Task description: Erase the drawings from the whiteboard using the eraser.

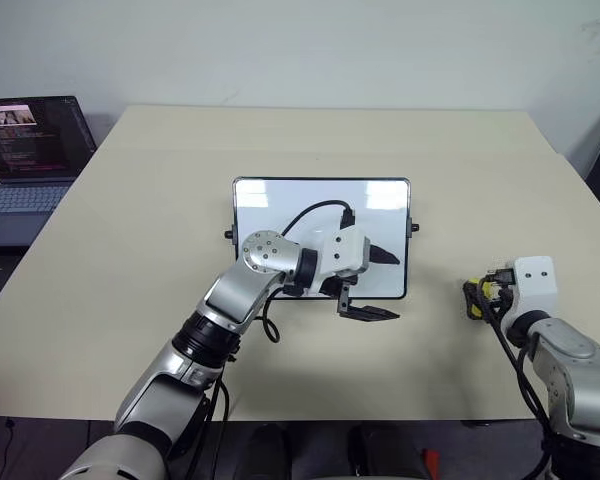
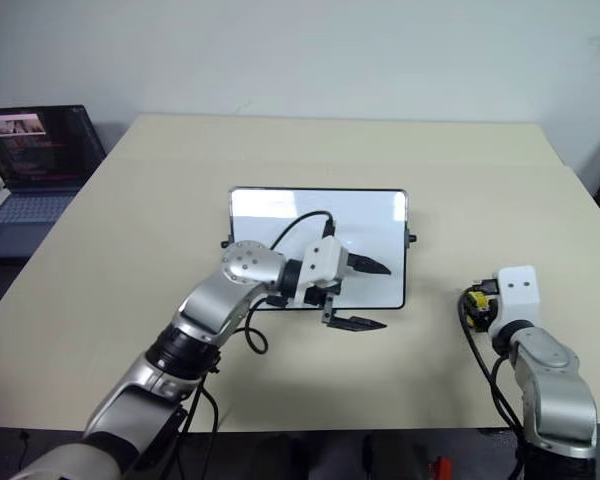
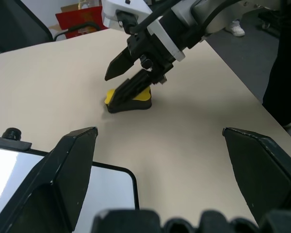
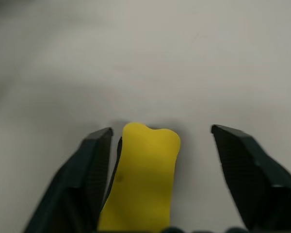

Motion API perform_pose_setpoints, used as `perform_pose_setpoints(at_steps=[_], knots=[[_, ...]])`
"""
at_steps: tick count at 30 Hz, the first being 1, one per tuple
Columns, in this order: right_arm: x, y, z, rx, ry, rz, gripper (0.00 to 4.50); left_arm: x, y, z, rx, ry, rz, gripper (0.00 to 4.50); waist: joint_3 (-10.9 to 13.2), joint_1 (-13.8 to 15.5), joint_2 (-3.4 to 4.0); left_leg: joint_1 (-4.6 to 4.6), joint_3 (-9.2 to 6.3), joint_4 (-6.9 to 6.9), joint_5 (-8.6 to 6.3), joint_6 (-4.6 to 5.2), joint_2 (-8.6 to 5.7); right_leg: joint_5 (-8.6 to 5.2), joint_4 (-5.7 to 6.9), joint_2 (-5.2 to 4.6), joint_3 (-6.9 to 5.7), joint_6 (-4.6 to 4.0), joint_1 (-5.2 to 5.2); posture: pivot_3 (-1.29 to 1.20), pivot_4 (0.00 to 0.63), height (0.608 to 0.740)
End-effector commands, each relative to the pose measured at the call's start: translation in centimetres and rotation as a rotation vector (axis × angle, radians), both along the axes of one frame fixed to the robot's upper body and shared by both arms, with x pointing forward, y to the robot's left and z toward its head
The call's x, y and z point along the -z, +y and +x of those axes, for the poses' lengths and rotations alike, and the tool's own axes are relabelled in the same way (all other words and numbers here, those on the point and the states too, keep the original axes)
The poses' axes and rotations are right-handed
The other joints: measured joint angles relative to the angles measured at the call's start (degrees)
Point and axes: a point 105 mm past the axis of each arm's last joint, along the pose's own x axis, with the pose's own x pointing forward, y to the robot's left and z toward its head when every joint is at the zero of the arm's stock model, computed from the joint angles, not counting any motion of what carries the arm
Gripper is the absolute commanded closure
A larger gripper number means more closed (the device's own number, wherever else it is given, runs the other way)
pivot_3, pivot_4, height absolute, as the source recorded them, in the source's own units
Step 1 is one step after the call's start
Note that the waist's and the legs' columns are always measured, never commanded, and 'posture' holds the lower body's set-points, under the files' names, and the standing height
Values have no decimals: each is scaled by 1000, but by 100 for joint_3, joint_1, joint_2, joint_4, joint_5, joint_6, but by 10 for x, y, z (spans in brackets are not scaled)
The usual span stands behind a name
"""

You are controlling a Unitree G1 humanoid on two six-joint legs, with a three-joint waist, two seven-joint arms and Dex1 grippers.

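The whiteboard (image 1: 280,205) stands tilted in the middle of the tan table (image 1: 130,280). The drawings are hidden; the bare part of the board looks plain white and my left arm covers some of it. Over the board's near right corner my left gripper (image 1: 378,285) hangs open and empty, pointing right. The yellow eraser (image 3: 143,96) with its black backing rests on the table to the right of the board. My right gripper (image 4: 161,131) is open around it, the eraser (image 4: 145,179) lying close to one finger with a gap to the other.
An open laptop (image 1: 30,150) stands beyond the table's left edge. Past the table's right edge, the left wrist view shows a red box (image 3: 82,17) and, past the near edge, a person's dark trouser leg (image 3: 286,58). Bare tabletop surrounds the board.
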Motion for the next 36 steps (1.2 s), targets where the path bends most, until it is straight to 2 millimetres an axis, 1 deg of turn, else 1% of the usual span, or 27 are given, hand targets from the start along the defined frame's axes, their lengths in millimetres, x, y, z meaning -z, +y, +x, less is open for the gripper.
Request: perform_pose_setpoints(at_steps=[1, 3, 6, 8, 9, 10, 12, 13, 15, 16, 18, 20, 23, 24, 25, 26, 27, 29, 30, 31, 33, 34, 36], knots=[[-16, -1, 5, -17, -66, -13, 21, -5, 0, -3, -9, -23, -25, 0, -1, -5, 1, 1, 1, 0, 0, 0, 0, 0, 0, 0, 1, 0, 0, 0, 150, 740], [-30, -1, 8, -14, -133, -23, 21, -8, 5, 1, -49, -10, -55, 0, 0, -7, 1, 1, 2, 1, 0, 0, 0, 0, 2, 0, 3, 0, 0, 0, 150, 740], [-56, 9, 4, -61, -237, -24, 21, -19, 18, 13, -168, 7, -149, 0, 0, -7, 3, 2, 1, 2, 0, 0, 0, 0, 3, -1, 2, 0, 0, 0, 150, 740], [-70, 17, -2, -76, -301, -21, 21, -28, 34, 27, -297, 14, -227, 0, 1, -6, 3, 0, -4, 1, 0, 0, 4, 0, 3, 0, -1, 0, 0, 0, 150, 740], [-75, 22, -7, -78, -331, -13, 21, -35, 45, 35, -376, -2, -292, 0, 0, -7, 3, 0, -4, 1, 0, 0, 7, 0, 2, -1, -1, 0, 0, 0, 150, 740], [-77, 28, -11, -76, -355, -11, 21, -44, 57, 41, -475, -16, -372, 0, 0, -9, 3, 0, -6, 0, 0, 0, 9, 0, 2, -3, -2, 0, 0, 0, 150, 740], [-77, 37, -19, -53, -392, 20, 21, -53, 80, 45, -620, -42, -480, 0, -1, -2, 3, -1, -12, -1, -1, -1, 15, 0, 1, -16, -7, 1, 0, 0, 150, 740], [-74, 39, -22, -34, -404, 34, 21, -53, 91, 45, -678, -59, -500, 0, -1, -3, 4, -3, -12, -3, -1, -1, 17, 0, -1, -17, -7, 1, -1, 0, 150, 740], [-69, 38, -26, 27, -432, 44, 21, -52, 110, 47, -797, -80, -530, 0, -1, 4, 4, -2, -11, -3, -1, -3, 16, -1, 0, -22, -6, 2, -1, 0, 150, 740], [-65, 37, -28, 56, -450, 26, 21, -51, 122, 49, -866, -99, -548, 0, -1, 9, 4, -2, -8, -2, -1, -4, 11, -1, 2, -30, -6, 2, -1, 0, 150, 740], [-63, 44, -32, 56, -524, -25, 21, -50, 148, 52, -1011, -138, -587, 0, -1, 12, 4, 2, -5, 1, 0, -5, 3, 0, 2, -38, -4, 3, 2, 0, 150, 740], [-51, 56, -39, 21, -530, -1, 21, -43, 175, 50, -1154, -180, -602, 0, -1, 11, 3, 5, -2, 4, 0, -5, -1, 2, 2, -40, -2, 7, 4, 0, 150, 740], [-38, 57, -45, 22, -518, 37, 21, -31, 193, 45, -1268, -217, -585, 0, -3, 12, 2, 10, -2, 2, 0, -5, 3, 2, 2, -38, -3, 7, 7, 0, 150, 740], [-31, 57, -47, 23, -512, 35, 21, -14, 211, 42, -1351, -206, -550, 0, -5, 13, 4, 11, -2, 2, 0, -5, 4, 2, 3, -38, -3, 7, 7, 0, 150, 740], [-26, 55, -49, 23, -509, 30, 21, -2, 221, 39, -1407, -200, -523, 0, -7, 9, 5, 12, -2, 1, 0, -5, 3, 2, 2, -39, -2, 6, 7, 0, 150, 740], [-22, 52, -49, 32, -512, 42, 21, 11, 236, 35, -1476, -191, -496, 0, -7, 8, 4, 16, 3, 1, -1, -6, 5, 2, 3, -39, 0, 6, 9, 0, 150, 740], [-21, 48, -49, 39, -516, 51, 21, 19, 243, 32, -1519, -187, -479, 0, -7, 0, 4, 17, 2, -1, -1, -6, 5, 2, 2, -38, 0, 6, 8, 0, 150, 740], [-24, 41, -47, 42, -549, 62, 21, 36, 251, 28, -1565, -149, -454, 0, -6, 12, 3, 19, 4, -1, -1, -5, 7, 2, 5, -38, 0, 6, 8, 0, 150, 740], [-26, 38, -45, 36, -562, 56, 21, 40, 251, 27, -1577, -145, -446, 0, -6, 16, 2, 18, 1, 0, -1, -5, 7, 2, 4, -38, -3, 5, 8, 0, 150, 740], [-27, 33, -44, 32, -572, 59, 21, 48, 251, 25, -1595, -113, -441, 0, -6, 22, 2, 17, 1, 1, -1, -5, 6, 3, 4, -38, -3, 5, 8, 0, 150, 740], [-30, 26, -43, 24, -587, 73, 21, 64, 258, 18, -1660, -51, -429, 0, -9, 52, -2, 18, 2, 3, -1, -5, 3, 4, 3, -39, -2, 4, 12, 0, 150, 740], [-31, 26, -44, 15, -588, 76, 21, 72, 260, 14, -1678, -19, -421, 0, -9, 61, -2, 21, 4, 4, -1, -5, 3, 5, 2, -40, -2, 4, 17, 0, 150, 740], [-29, 23, -47, -3, -569, 69, 21, 84, 255, 8, -1700, 19, -401, 0, -10, 70, -3, 21, 2, 1, -1, -5, 4, 4, 0, -39, -3, 4, 17, 0, 150, 740]])
